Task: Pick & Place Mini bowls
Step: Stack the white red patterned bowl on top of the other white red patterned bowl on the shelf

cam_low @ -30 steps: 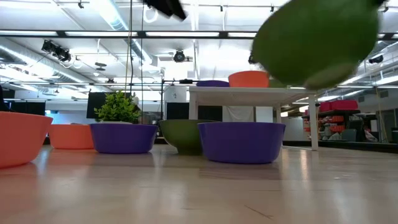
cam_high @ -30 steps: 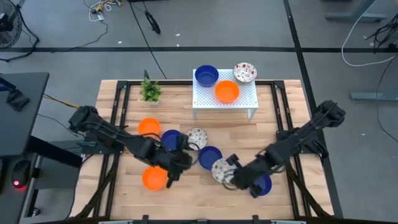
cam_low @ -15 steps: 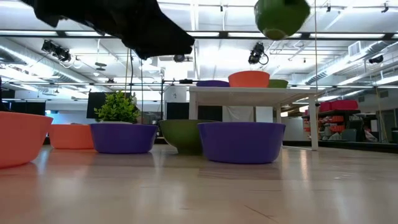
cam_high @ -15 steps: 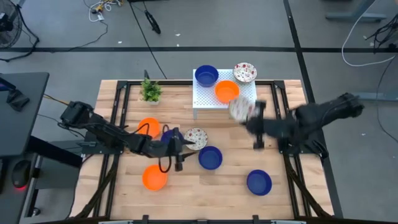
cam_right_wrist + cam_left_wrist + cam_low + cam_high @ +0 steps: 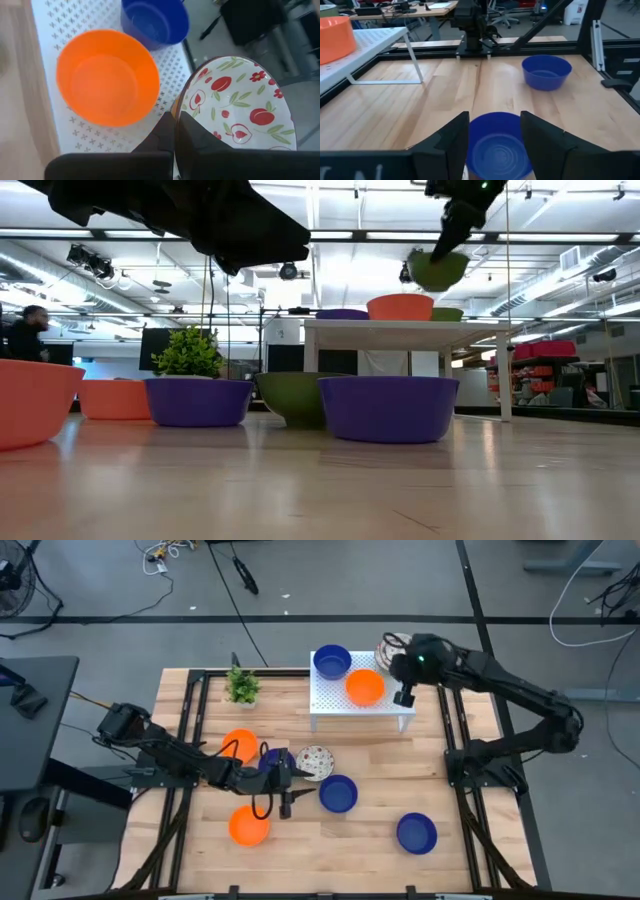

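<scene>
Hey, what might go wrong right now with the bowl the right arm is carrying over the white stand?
The right end effector grips the patterned bowl by only its rim, so it might slip or tilt when released. It hangs near the white stand's edge, where a patterned bowl already seems to sit, so it could land on that bowl or off the edge. The orange bowl beside it could be bumped.

Stand (image 5: 362,700) sits at the table's (image 5: 470,850) far edge, carrying three bowls (image 5: 332,662) (image 5: 365,688). Plant (image 5: 241,686) stands left of the stand. Six bowls lie on the tabletop: four (image 5: 239,745) (image 5: 317,761) (image 5: 338,794) mid-table, one (image 5: 248,827) near left, one (image 5: 416,833) near right.
</scene>
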